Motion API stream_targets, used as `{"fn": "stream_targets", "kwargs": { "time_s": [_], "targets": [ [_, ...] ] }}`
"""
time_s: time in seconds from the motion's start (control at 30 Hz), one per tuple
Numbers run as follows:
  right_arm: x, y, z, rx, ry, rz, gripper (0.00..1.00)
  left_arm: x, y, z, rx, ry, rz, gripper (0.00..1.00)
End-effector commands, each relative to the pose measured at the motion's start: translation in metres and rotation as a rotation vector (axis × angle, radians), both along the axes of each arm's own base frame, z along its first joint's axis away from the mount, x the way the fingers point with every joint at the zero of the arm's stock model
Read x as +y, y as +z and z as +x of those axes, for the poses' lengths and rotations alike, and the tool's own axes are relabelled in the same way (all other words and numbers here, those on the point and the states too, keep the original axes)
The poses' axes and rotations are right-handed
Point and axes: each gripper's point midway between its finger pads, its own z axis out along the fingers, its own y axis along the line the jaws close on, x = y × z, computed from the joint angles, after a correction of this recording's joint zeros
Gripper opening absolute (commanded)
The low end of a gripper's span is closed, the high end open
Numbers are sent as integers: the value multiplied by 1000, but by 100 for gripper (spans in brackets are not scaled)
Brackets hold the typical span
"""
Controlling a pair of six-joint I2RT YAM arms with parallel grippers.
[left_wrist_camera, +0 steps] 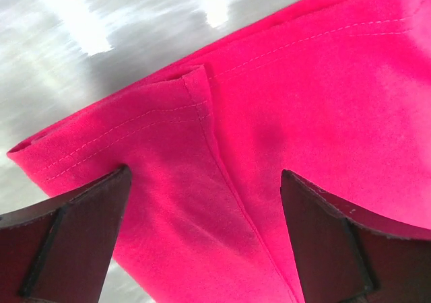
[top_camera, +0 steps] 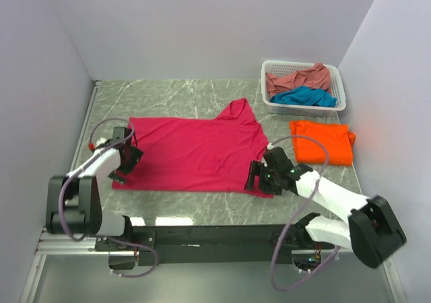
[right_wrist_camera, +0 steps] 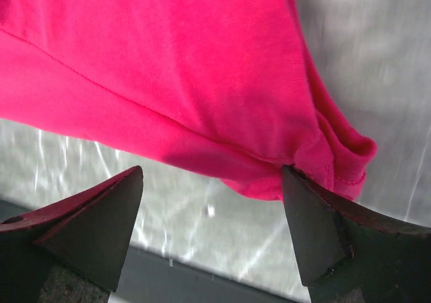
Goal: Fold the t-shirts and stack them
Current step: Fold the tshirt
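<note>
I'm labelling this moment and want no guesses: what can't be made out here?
- Top external: the magenta shirt has its near-right corner hidden under the right gripper.
- Top external: the salmon shirt and teal shirt lie bunched in the basket; its walls hide their lower parts.
- Left wrist: the table is blurred; frame edges cut off the shirt.
- Right wrist: whether the fingers touch the shirt is unclear.

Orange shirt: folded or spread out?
Folded. The orange shirt lies as a compact rectangle, no sleeves sticking out, much smaller than the pink shirt.
</note>
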Motion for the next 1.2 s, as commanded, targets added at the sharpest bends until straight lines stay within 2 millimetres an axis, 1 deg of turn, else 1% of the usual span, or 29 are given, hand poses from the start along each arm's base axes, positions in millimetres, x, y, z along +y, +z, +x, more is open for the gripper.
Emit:
{"fn": "stream_targets", "kwargs": {
  "time_s": [0.0,0.03,0.07,0.1,0.17,0.2,0.23,0.27,0.3,0.33,0.4,0.43,0.5,0.53,0.57,0.6,0.63,0.67,0.7,0.73,0.77,0.8,0.83,0.87,0.9,0.93,0.97,1.03,1.17],
  "targets": [
    [-18,-16,-63,208,-13,-17,90,9,-8,-64,138,78,33,99],
    [-16,-11,-63,196,-4,-1,90,9,-7,-69,130,87,32,99],
    [-15,-6,-62,179,3,9,90,8,4,-66,81,82,28,99],
    [-10,10,-51,114,16,34,90,9,10,-63,59,72,32,99],
    [-7,30,-35,34,21,44,90,9,32,-47,-23,66,34,100],
    [-2,53,-17,-52,24,50,90,11,39,-42,-40,69,40,99],
    [-2,65,-5,-100,12,44,90,11,57,-28,-95,70,39,99],
    [-2,77,8,-154,0,38,91,11,63,-20,-111,67,42,99],
    [-1,99,29,-236,-14,21,91,12,71,-12,-132,82,39,99],
    [1,110,40,-276,-20,19,92,12,91,7,-189,82,40,99],
    [9,139,71,-369,-42,20,98,14,98,25,-197,74,50,99],
    [7,148,84,-404,-76,0,100,17,114,39,-228,78,54,100],
    [14,164,116,-461,-118,-6,100,23,111,55,-203,81,82,99],
    [14,167,128,-475,-138,-22,100,31,121,68,-224,100,95,100],
    [15,158,143,-458,-140,-48,100,33,110,77,-187,98,98,99],
    [19,177,158,-488,-151,-32,100,35,107,84,-175,84,101,99],
    [22,180,167,-487,-150,-34,100,35,116,106,-224,65,74,99],
    [23,184,178,-500,-152,-33,100,34,99,117,-187,38,65,99],
    [22,188,196,-503,-167,-42,100,34,106,134,-203,8,61,99],
    [21,193,213,-514,-175,-57,100,28,87,143,-149,-31,38,99],
    [21,184,216,-500,-165,-74,100,28,83,151,-141,-34,29,98],
    [23,195,227,-524,-170,-69,100,26,77,158,-128,-53,19,95],
    [20,194,235,-520,-179,-81,100,26,82,171,-142,-58,17,92],
    [19,182,242,-494,-168,-111,100,26,64,175,-101,-62,13,89],
    [20,190,250,-509,-173,-111,100,24,57,174,-68,-69,4,82],
    [15,189,255,-501,-182,-127,100,26,58,181,-66,-65,12,78],
    [14,178,259,-480,-174,-151,100,28,46,179,-27,-59,16,74],
    [11,180,268,-487,-182,-166,100,31,37,175,12,-47,33,70],
    [10,166,279,-471,-173,-193,100,31,10,170,59,-37,28,58]
  ]
}}
